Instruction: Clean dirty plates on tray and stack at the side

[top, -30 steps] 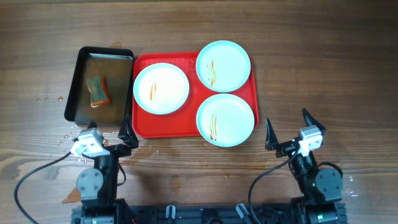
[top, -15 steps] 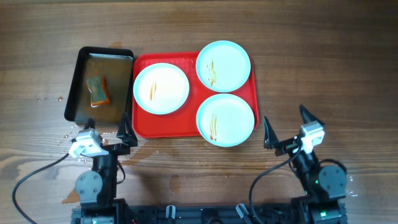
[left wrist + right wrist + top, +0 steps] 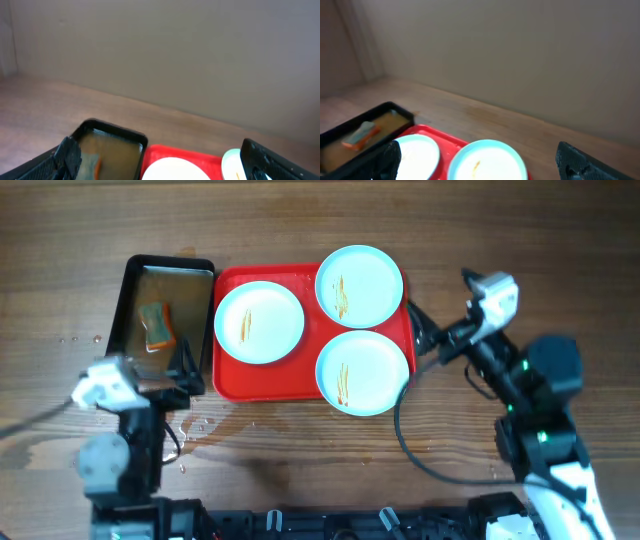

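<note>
Wood table [image 3: 500, 230], tray [image 3: 300, 377] holding 3 plates [image 3: 259, 322], pan [image 3: 186, 298] holding sponge [image 3: 156, 324]

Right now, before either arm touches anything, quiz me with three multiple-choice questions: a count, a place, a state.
1. How many plates sit on the red tray? A two, B three, C four.
2. Where is the sponge? A in the black pan, B on the tray, C on a plate.
3. The right gripper is: A open, empty, B shut on a plate, C shut on the sponge.
Answers: B, three plates on the tray; A, it lies in the pan's liquid; A, its fingers stand apart, nothing between.
</note>
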`<control>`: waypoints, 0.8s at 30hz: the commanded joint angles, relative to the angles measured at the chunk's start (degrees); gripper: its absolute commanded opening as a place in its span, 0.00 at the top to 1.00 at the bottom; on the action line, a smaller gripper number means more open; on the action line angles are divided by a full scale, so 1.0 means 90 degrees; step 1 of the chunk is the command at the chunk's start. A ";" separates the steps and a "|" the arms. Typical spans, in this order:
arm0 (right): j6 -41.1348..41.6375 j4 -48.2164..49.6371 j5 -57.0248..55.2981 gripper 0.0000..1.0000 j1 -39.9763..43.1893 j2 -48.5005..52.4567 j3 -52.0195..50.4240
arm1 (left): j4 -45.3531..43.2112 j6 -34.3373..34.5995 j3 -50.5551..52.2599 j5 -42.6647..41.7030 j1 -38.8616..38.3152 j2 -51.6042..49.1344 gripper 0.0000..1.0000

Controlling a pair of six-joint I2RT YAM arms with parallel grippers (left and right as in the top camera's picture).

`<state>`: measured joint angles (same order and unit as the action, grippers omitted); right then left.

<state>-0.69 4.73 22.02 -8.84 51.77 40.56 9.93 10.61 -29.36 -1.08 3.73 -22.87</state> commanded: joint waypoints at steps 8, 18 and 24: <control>0.0075 -0.2081 0.1222 0.00 -0.0032 0.2271 0.2803 | 0.3028 -0.0799 -0.5299 -0.0223 0.0034 -0.4289 0.00; 0.0005 -0.4573 0.2086 0.00 -0.0321 0.4350 0.5139 | 0.6747 -0.0991 -0.9364 -0.0238 0.0063 -0.8116 0.00; -0.0313 -0.6071 0.1540 0.00 -0.1020 0.5668 0.6487 | 0.6832 -0.0964 -0.9362 0.0000 0.0063 -0.8682 0.00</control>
<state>-1.50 -46.61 37.98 -14.59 97.60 93.12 71.40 2.98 -112.05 -2.17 3.90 -99.70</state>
